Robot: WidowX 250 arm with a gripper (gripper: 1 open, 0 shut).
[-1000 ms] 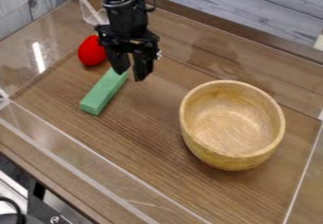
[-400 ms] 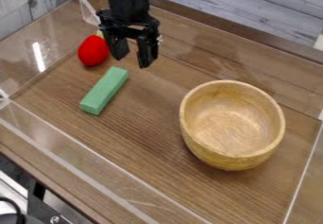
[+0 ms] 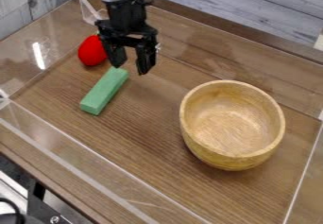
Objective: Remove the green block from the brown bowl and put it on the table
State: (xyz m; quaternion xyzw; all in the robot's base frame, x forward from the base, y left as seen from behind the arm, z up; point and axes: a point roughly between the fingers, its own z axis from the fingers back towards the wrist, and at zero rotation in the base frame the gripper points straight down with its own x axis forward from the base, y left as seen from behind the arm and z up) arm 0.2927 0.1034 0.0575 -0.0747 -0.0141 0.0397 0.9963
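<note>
Since a second ago my jaws have stayed open and dropped a little toward the green block (image 3: 105, 91); they were higher above its upper end then, and now they hang just above that end with a clear gap showing between the fingers and nothing in them. The block itself has not shifted.

Going from left to right: at the far left a red strawberry-shaped toy (image 3: 91, 50) sits on the table (image 3: 164, 171), partly behind my arm. Just beside it, my gripper (image 3: 130, 65) points straight down, open and empty. Directly under and slightly forward of it the green block lies flat on the wood, its long side running diagonally toward the near left corner, its upper end nearest my fingertips but apart from them. Well to the right stands the brown bowl (image 3: 233, 124), upright and with nothing inside it.

I judge the task essentially complete: the block is out of the bowl and resting on the table, free of my grip. All that seems left is to lift clear without nudging it.
</note>
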